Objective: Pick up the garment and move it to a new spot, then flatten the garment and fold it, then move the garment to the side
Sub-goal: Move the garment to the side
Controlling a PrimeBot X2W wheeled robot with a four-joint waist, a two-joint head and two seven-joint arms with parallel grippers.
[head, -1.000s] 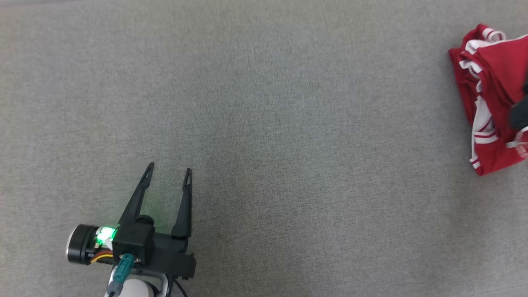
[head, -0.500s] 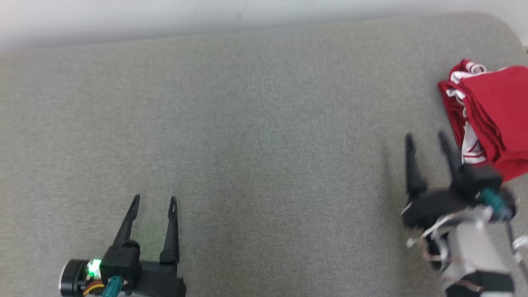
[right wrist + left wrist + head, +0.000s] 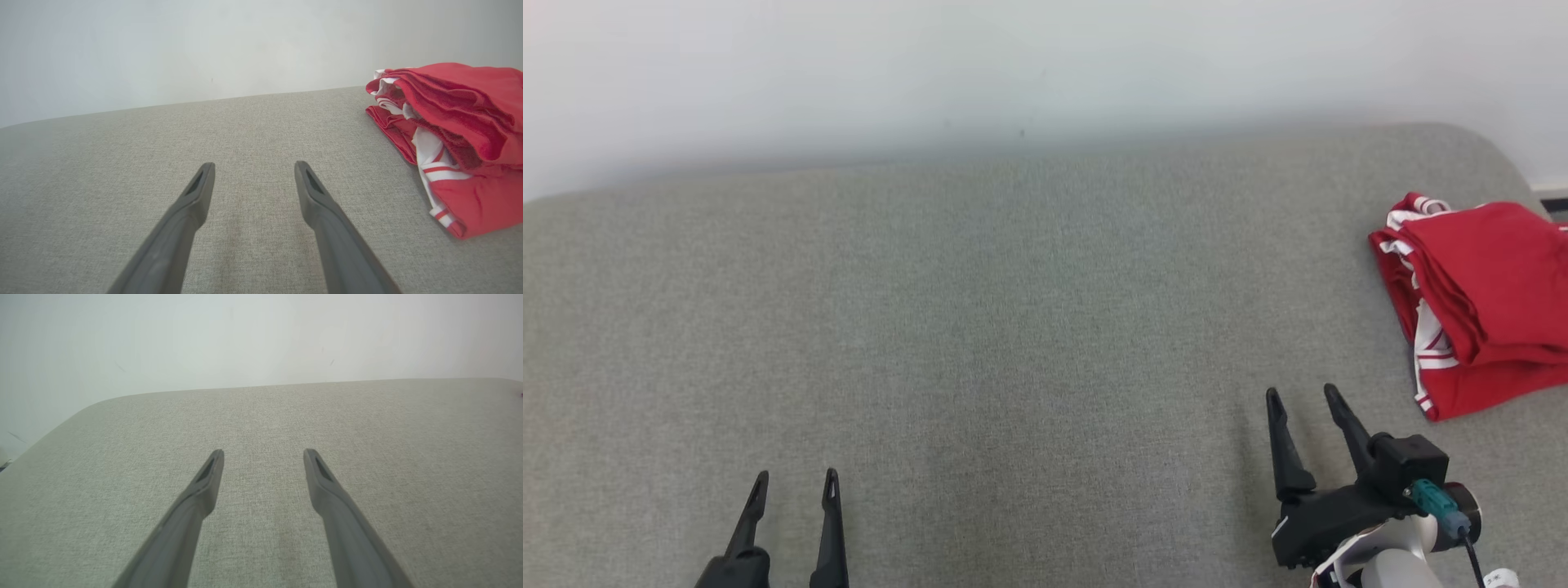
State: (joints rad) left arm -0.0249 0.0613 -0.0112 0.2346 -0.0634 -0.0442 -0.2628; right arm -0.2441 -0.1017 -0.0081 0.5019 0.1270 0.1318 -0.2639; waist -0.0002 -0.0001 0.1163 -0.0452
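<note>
A folded red garment with white stripes (image 3: 1482, 302) lies at the far right of the grey fabric surface (image 3: 1013, 343); the right wrist view has the garment (image 3: 461, 139) at its right side. My right gripper (image 3: 1301, 396) stands open and empty at the lower right, left of and nearer than the garment, not touching it. In its own view the right gripper (image 3: 253, 167) has only grey fabric between its fingers. My left gripper (image 3: 796, 478) is open and empty at the lower left, far from the garment; the left gripper (image 3: 263, 453) hangs over bare fabric.
A pale wall (image 3: 1013, 73) rises behind the surface's far edge. The surface's rounded far right corner (image 3: 1494, 151) lies just beyond the garment, and a rounded far left corner (image 3: 77, 414) is in the left wrist view.
The head camera has tilted up, bringing the wall into view. My right gripper has drawn back down-left, away from the garment. The left gripper stays open.
</note>
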